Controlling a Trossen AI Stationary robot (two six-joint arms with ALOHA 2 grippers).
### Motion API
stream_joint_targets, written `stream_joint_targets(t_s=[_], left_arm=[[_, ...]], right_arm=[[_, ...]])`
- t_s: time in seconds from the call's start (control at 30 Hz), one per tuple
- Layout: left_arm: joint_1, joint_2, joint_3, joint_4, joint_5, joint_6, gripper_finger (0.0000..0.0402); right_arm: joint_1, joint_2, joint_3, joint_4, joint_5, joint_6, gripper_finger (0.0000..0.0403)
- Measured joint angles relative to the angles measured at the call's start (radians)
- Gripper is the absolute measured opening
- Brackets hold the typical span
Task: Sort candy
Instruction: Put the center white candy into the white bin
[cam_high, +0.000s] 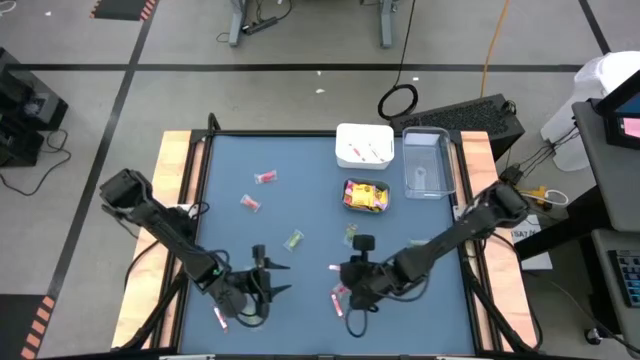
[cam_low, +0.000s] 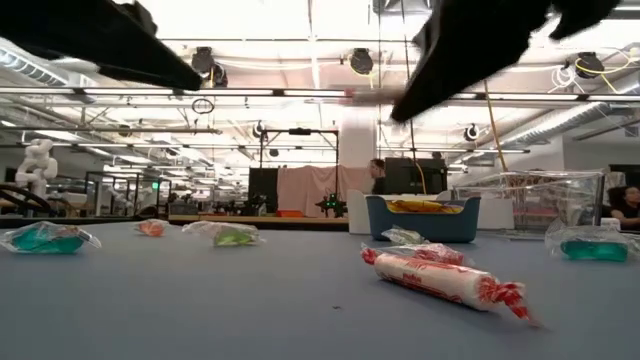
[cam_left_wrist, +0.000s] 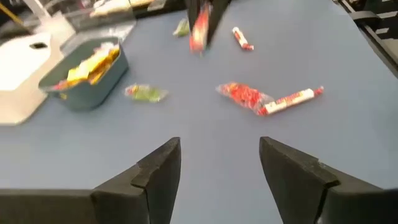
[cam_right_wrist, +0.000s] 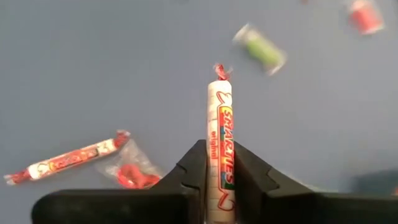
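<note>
Step in hand: pick-and-carry of 1 pink-white stick. The right gripper (cam_right_wrist: 214, 180) is at the near centre of the table, clamped on the Smarties roll (cam_right_wrist: 219, 146), which stands out past the fingertips; in the high view it sits at (cam_high: 352, 298).

The left gripper (cam_left_wrist: 219, 171) is at the near left, jaws apart with nothing between them.

Next move, my read: lift and carry the roll to the far-right bins, then release over the bin that takes sticks, probably the white one. The grip is near 1 end, so it could swing.

Containers:
- white container (cam_high: 364, 146), far centre-right: a few small pink-red pieces inside.
- teal container (cam_high: 366, 196), just nearer: yellow packets.
- clear container (cam_high: 427, 163), far right: contents unreadable.

Loose candy: another stick (cam_left_wrist: 291, 101) touching a red wrapped piece (cam_left_wrist: 244, 95) near centre, green piece (cam_high: 293, 240) mid-table, 2 red pieces (cam_high: 265, 177) further left.
</note>
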Motion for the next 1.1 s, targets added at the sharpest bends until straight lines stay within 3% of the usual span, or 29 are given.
stream_joint_targets(t_s=[0.27,0.47,0.83,0.97,1.1], left_arm=[[-0.041,-0.079,0.0,-0.25,0.0,-0.181,0.0214],[-0.045,-0.082,0.0,-0.393,0.002,-0.314,0.0214],[-0.042,-0.082,0.0,-0.39,0.001,-0.376,0.0214],[-0.042,-0.082,0.0,-0.382,0.001,-0.375,0.0214],[-0.042,-0.082,0.0,-0.382,0.001,-0.374,0.0214]], right_arm=[[0.086,-0.124,0.0,-0.016,0.374,-0.141,0.0046],[0.097,-0.153,0.0,-0.001,0.504,-0.205,0.0047],[0.087,-0.153,0.0,0.086,0.509,-0.257,0.0047],[0.087,-0.153,0.0,0.072,0.493,-0.473,0.0047],[0.087,-0.152,0.0,0.066,0.406,-0.739,0.0047]])
